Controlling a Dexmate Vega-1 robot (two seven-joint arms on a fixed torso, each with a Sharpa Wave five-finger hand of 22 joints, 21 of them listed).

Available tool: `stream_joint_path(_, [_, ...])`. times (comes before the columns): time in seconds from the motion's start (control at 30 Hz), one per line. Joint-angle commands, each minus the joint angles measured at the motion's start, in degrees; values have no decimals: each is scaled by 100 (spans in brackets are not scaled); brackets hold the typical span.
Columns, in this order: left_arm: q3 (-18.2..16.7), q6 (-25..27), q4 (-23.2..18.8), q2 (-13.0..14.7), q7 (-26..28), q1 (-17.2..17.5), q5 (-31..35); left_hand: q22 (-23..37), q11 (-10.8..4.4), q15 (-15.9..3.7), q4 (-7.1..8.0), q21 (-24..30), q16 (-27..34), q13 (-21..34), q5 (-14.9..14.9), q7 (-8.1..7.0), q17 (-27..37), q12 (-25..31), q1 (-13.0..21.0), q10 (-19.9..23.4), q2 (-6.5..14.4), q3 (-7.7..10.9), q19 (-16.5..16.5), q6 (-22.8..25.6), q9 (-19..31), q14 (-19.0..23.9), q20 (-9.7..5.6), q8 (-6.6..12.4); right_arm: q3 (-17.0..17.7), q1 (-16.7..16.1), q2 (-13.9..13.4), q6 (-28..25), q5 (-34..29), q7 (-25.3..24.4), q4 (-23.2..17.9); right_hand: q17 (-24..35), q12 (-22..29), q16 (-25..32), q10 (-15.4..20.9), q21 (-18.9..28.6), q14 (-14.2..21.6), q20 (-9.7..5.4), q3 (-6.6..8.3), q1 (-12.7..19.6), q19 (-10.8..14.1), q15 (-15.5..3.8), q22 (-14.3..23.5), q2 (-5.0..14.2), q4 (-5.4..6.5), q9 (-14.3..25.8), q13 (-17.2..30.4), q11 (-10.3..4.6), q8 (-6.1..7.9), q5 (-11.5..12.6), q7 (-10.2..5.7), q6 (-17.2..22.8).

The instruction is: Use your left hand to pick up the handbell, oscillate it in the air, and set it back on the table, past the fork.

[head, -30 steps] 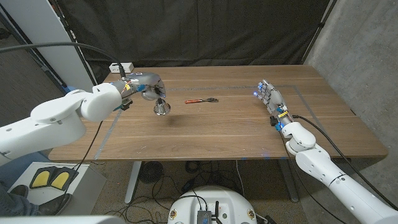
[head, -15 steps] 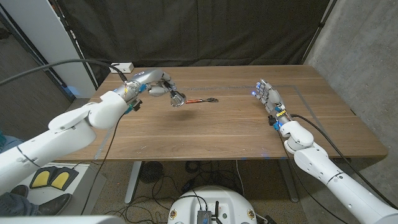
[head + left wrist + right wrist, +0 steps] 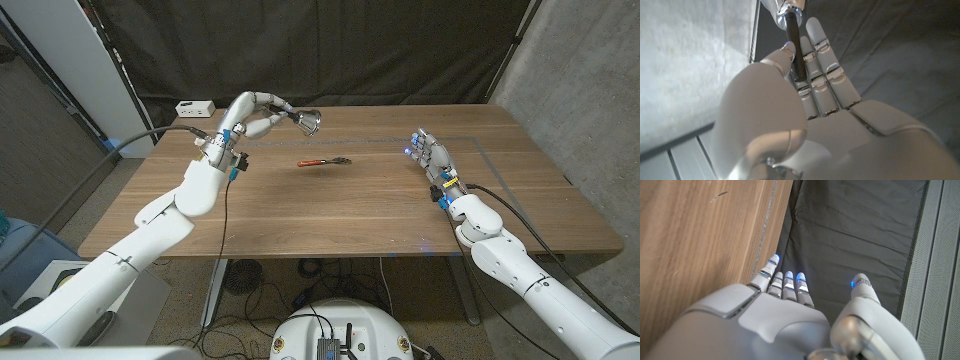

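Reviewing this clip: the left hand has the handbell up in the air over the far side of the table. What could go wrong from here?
1. The left hand holds the handbell only by its thin black handle between thumb and fingers; swinging could loosen it and drop it.
2. The fork lies on the table just nearer than the bell; a short set-down may hit it or land on the wrong side.
3. Little table remains before the far edge, so overshooting is possible.
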Motion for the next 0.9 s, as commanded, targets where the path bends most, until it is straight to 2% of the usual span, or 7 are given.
stream_joint_path(0.03, [603, -1801, 1581, -1368, -1390, -695, -2690, -1, -66, -546, 16, 31, -19, 224, 17, -30, 10, 14, 74, 11, 109, -14, -36, 21, 14, 529, 24, 40, 15, 0, -18, -60, 19, -28, 36, 9, -1, -4, 11, 3, 23, -13, -15, 57, 44, 23, 29, 6, 12, 25, 25, 67, 26, 5, 36, 16])
stream_joint_path(0.2, [483, -1526, 1479, -1374, -1627, -600, -2797, -2, -56, -565, 15, 32, -17, 252, 18, -28, 12, 13, 75, 6, 111, -12, -51, 9, 16, 542, 24, 39, 14, 2, -16, -73, 40, -13, 47, 9, -1, -2, 13, 5, 30, -12, -17, 57, 50, 17, 29, 6, 13, 24, 25, 67, 25, 5, 41, 17])
stream_joint_path(0.43, [67, -394, 799, -1066, -1118, -165, -1838, -4, -34, -557, 10, 45, -26, 302, 22, -18, 15, 6, 79, -10, 115, -7, -50, -4, 30, 537, 19, 46, -1, -13, -12, -70, 29, -18, 37, 9, -1, -3, 12, 4, 27, -14, -20, 58, 53, 10, 29, 7, 13, 24, 26, 64, 25, 5, 39, 18])
stream_joint_path(0.53, [-88, 378, 344, -783, -977, 42, -1501, -5, -26, -559, 3, 52, -24, 319, 25, -22, 13, 7, 87, -5, 113, -2, -44, -6, 37, 552, 16, 51, 5, -37, -3, -83, 47, -44, 15, 9, -1, -3, 13, 5, 28, -10, -21, 57, 57, 10, 29, 7, 14, 24, 26, 69, 25, 4, 37, 18])
stream_joint_path(0.7, [-234, 1651, -292, -164, -1247, 224, -1416, -6, 19, -564, 7, 71, -19, 355, 31, 6, 11, 18, 78, 27, 113, 1, -22, -17, 57, 583, 13, 60, -5, -55, -14, -101, 41, -50, -6, 10, -3, -4, 8, 4, 26, -10, -24, 58, 58, 7, 29, 7, 14, 24, 26, 61, 25, 4, 30, 18])
stream_joint_path(0.87, [-142, 2352, -495, 608, -2009, 4, -1266, -7, 7, -539, -4, 85, -19, 389, 42, 34, 1, 28, 80, 57, 99, 8, -9, -3, 61, 615, 16, 68, -28, -30, -14, -120, 37, -23, 5, 10, 1, -4, 19, 3, 27, -8, -26, 58, 59, 9, 29, 8, 15, 24, 26, 66, 25, 4, 35, 20])
stream_joint_path(0.9, [-138, 2368, -503, 622, -2014, 1, -1272, -7, -6, -532, -6, 85, -21, 395, 44, 36, -1, 25, 80, 54, 96, 10, -15, 3, 62, 615, 20, 71, -28, -29, -14, -119, 37, -21, 6, 10, 1, -3, 18, 4, 29, -6, -26, 58, 60, 11, 29, 8, 15, 24, 26, 69, 25, 4, 35, 18])
